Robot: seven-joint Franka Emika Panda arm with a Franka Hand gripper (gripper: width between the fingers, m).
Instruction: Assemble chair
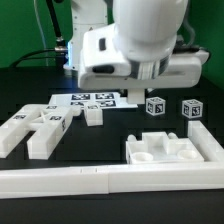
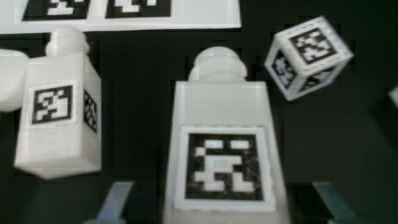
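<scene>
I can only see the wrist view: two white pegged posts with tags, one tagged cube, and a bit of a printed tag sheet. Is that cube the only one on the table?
Observer: No. The exterior view shows one small matte-white plastic cube and a second cube standing apart from it, both at that view's right.
Operator: Is there anything that looks like a seat?
Observer: Yes. A blocky white plastic slab lies nearer the camera than the cubes, close to the long white border rail.
Operator: Are there any more loose bits?
Observer: Yes. Several more white blocky pieces lie clustered at the exterior view's left.
</scene>
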